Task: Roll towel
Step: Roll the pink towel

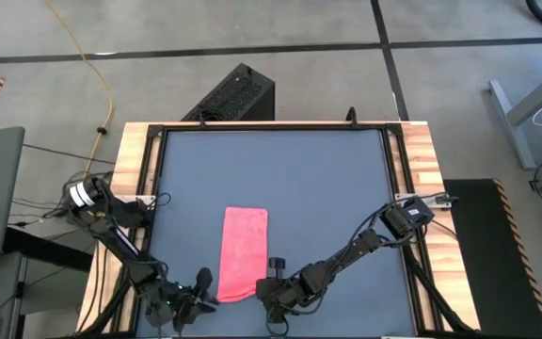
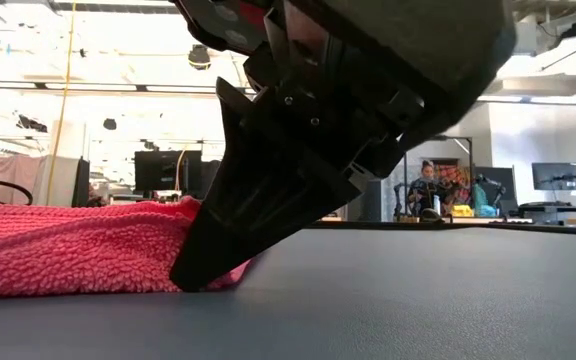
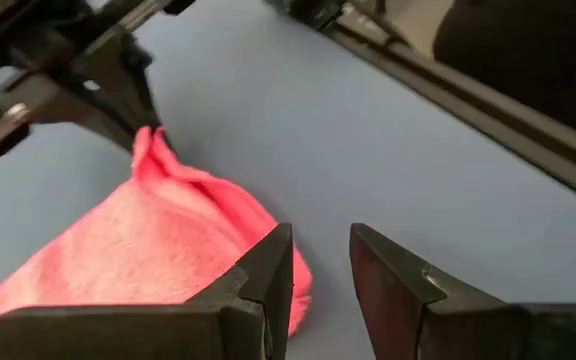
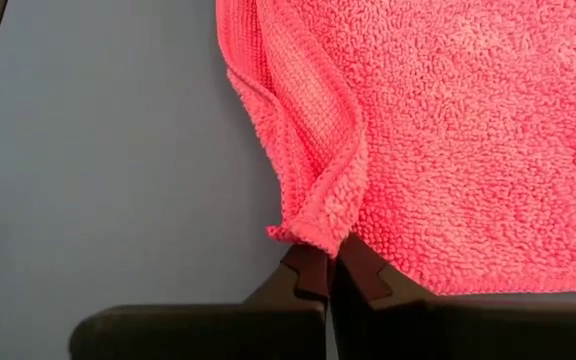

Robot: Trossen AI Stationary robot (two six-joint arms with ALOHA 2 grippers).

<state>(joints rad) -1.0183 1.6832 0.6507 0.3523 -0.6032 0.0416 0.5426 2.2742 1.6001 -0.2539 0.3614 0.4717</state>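
I see one dark bench (image 1: 280, 169) and one pink towel (image 1: 244, 252) flat at its near edge, two arms flanking that end; my right tool (image 4: 330, 268) is pinching a corner, my left tool (image 3: 320, 262) is spread beside the other; next, I judge, fold that edge over.

Even, bright indoor light, blown-out ceiling glare in the low view, its close right gripper (image 2: 193, 275) sharp.
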